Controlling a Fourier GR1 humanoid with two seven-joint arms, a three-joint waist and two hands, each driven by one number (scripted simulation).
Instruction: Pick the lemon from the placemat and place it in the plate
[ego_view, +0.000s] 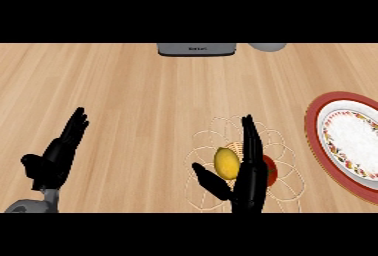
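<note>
The counter (148, 100) is of light wood with long grain, and it fills almost the whole view. Its middle and left parts are bare, so there is much open room there. At the far edge stands a grey appliance (196, 49), and just beside it, to the right, a pale rounded object (267, 46) that is cut by the edge. At the right edge lies the plate (334, 107), red-rimmed with a white patterned centre, partly out of view. Near it, to the left, lies the round wire-like placemat (214, 127). On the placemat rests the lemon (227, 162), and a red fruit (271, 169) is behind the right hand (251, 175). This hand is open, fingers straight, with the lemon between thumb and fingers. The left hand (55, 157) rests open near the left lower edge, fingers up.
</note>
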